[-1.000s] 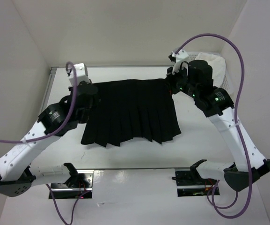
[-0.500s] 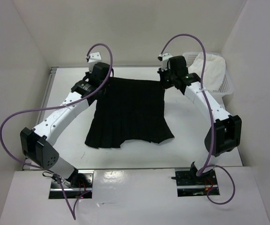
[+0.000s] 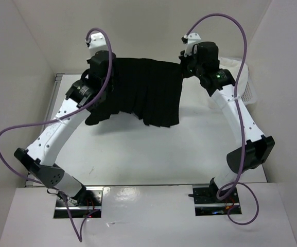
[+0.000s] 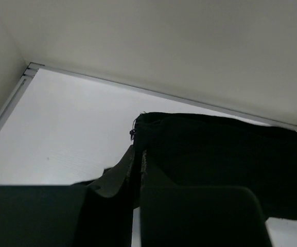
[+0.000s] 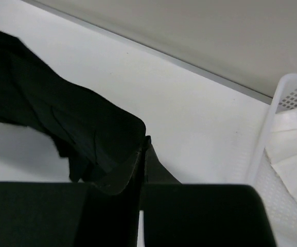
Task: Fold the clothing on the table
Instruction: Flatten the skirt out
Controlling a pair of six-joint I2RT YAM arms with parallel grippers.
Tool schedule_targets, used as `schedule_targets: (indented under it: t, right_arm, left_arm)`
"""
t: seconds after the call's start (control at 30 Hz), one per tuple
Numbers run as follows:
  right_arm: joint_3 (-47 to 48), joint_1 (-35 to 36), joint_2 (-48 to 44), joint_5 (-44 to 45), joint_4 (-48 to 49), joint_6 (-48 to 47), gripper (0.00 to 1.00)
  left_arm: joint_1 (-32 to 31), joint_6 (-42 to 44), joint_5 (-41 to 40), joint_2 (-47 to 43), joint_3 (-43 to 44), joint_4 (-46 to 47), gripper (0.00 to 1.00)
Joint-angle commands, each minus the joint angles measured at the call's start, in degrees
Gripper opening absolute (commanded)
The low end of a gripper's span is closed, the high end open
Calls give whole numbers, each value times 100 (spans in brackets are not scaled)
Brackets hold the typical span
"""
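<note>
- The black pleated skirt (image 3: 148, 92) hung like a curtain above the far half of the table (image 3: 189, 154). Its waistband was uppermost and stretched level, and its hem pointed down at the tabletop. I could not tell whether the hem brushed the table.
- The worst risk, as I judged it, was losing a corner. The fabric was thin and I had only a small bite of waistband on each side. If one side slipped, the skirt would swing and drop in a heap on the table.
- The lower edge nearest the table's left side looked bunched and uneven. Laying it down that way would probably press crooked pleats into the fold.
- Pulling my two grips further apart could drag the band out of a pinch. Letting them drift together would make the middle sag.
- The white mesh basket (image 3: 247, 91) stood at the table's far right corner, holding a white cloth (image 5: 292, 149). If the skirt swung towards that corner, it might snag on the rim.
- My left gripper (image 4: 137, 158) was clamped shut on the waistband corner towards the table's left side, with cloth pinched right at the tips. The rest of the skirt spread away from it and hung below.
- My right gripper (image 5: 143, 153) was likewise closed on the opposite corner, just short of the basket. The skirt fell away towards the table's middle.
</note>
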Motion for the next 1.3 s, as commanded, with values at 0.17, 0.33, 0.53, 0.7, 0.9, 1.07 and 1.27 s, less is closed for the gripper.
schedule_targets:
  t: [0.17, 0.33, 0.53, 0.7, 0.9, 1.07, 1.27]
  right_arm:
    - [-139, 463, -1239, 61, -557, -180, 0]
    - [-402, 516, -1915, -483, -891, -382, 0]
    - [-833, 639, -2486, -1247, -1366, -760, 0]
    - [-1089, 639, -2637, -1495, -1306, -901, 0]
    - [-1755, 639, -1953, -1100, -420, -901, 0]
    - [-1932, 385, -925, -941, 250, -901, 0]
    - [-1485, -213, 419, -880, 751, -1015, 0]
  left_arm:
    - [-1031, 181, -759, -1493, -590, -171, 0]
    - [-1031, 67, -628, -2364, -1599, -100, 0]
    - [-1031, -3, 242, -3541, -2638, 180, 0]
    - [-1031, 208, 349, -3799, -2911, 286, 0]
    - [-1031, 260, -468, -2191, -2516, 312, 0]
    - [-426, 260, 215, -1118, -2366, 918, 0]
    - [506, 68, 945, 33, -2200, 1253, 0]
